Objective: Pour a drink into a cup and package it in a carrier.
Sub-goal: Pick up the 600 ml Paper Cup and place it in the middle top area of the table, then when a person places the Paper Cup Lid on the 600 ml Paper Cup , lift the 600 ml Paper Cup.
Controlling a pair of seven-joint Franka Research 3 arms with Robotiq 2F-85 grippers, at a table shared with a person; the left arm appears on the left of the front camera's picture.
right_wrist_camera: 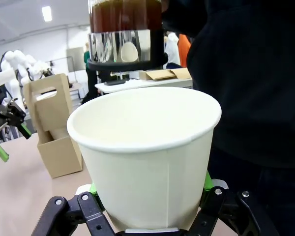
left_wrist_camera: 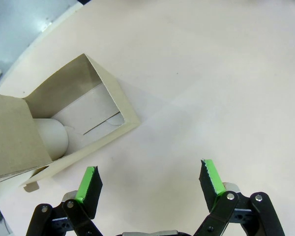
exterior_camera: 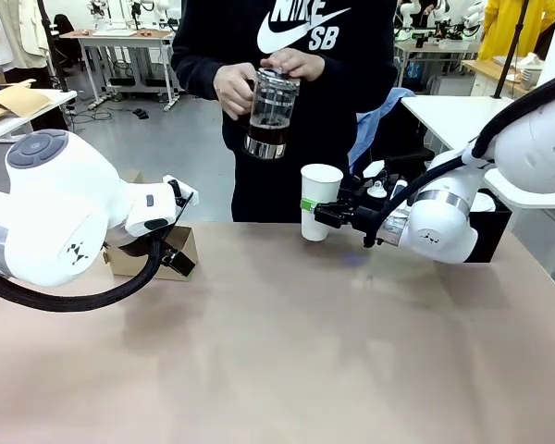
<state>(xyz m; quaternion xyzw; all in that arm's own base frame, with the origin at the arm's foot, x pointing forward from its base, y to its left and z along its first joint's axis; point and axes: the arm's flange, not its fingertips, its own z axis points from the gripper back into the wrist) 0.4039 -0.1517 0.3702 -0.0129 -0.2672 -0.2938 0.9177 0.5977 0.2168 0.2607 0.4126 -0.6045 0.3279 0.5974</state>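
While right gripper (exterior_camera: 315,212) pinches the cup (exterior_camera: 321,185) mid-wall, it's thin paper: light, crushable, likely heavier once filled; carafe (exterior_camera: 270,111) at its 11 o'clock; left gripper (left_wrist_camera: 150,179) spread.

left hand (left_wrist_camera: 148,167), spread wide, hovers beside the carrier (left_wrist_camera: 119,98) on the table (left_wrist_camera: 221,83).

two grippers were present: one left gripper (left_wrist_camera: 150,177) and one right gripper (exterior_camera: 319,215). one cup (exterior_camera: 320,190) was counted, with one glass carafe (exterior_camera: 269,113) and one carrier (right_wrist_camera: 54,132). one white cylinder (left_wrist_camera: 51,140) sat in the carrier. two hands were counted: hand (exterior_camera: 233,90) and hand (exterior_camera: 296,63). one table (exterior_camera: 277,370) and one black box (exterior_camera: 495,236) were also counted.
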